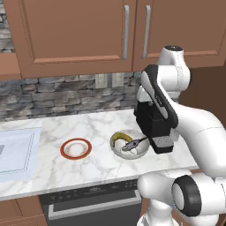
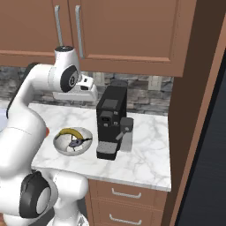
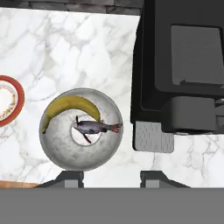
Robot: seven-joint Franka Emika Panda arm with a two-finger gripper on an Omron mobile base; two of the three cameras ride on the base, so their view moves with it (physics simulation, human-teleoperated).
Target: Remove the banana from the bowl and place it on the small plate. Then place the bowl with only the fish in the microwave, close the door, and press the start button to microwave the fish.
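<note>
Hand view frames the banana (image 3: 70,108) lying curved along the far inner wall of the bowl (image 3: 65,151), directly below and slightly ahead of the gripper (image 3: 111,178). The fish (image 3: 94,127) is seen in the bowl's centre, just beside the banana's inner curve and possibly touching it. Both finger tips are spread wide apart with nothing between them, so the hand is open and empty. It is held high above the bowl, presumably so that a straight descent onto the banana can be made; by this reading the task is at its first step, with nothing yet lifted.

To the hand's left, well apart from the bowl, the small plate (image 3: 5,101) is cut by the frame edge on the marble counter (image 3: 87,48); it appears bare and ready to receive the fruit. Close on the hand's right a black coffee machine (image 3: 183,74) stands, its drip tray (image 3: 152,137) just beside the bowl's rim. That bulk is judged the main obstacle. The fish's closeness to the banana may also call for a careful grasp.
</note>
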